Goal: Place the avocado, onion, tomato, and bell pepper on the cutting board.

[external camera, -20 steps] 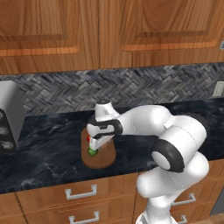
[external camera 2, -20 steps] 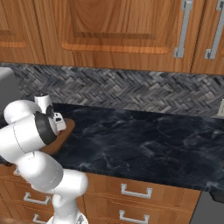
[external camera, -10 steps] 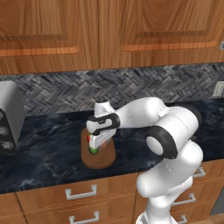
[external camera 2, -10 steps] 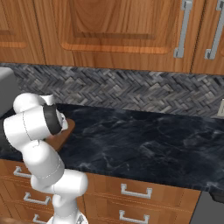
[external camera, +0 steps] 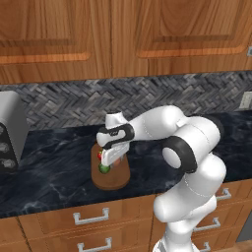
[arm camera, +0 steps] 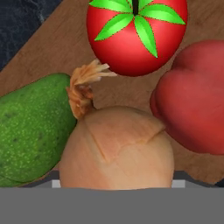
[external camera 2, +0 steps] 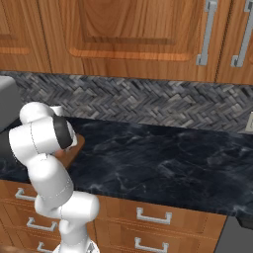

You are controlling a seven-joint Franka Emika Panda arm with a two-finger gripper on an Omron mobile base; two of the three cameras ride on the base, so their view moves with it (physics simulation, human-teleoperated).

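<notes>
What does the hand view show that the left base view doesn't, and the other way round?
The hand view alone gives the close detail: the onion nearest the camera with its dry tuft, the tomato and its green leafy top beyond it, and the bell pepper.

The left base view alone takes in the white arm, the gripper low over the food, the wooden cabinets and a grey appliance.

Both show the avocado and the cutting board.

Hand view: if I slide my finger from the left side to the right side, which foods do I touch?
Avocado → onion → bell pepper, all lying on the cutting board. The tomato sits above, over the onion and pepper.
</notes>
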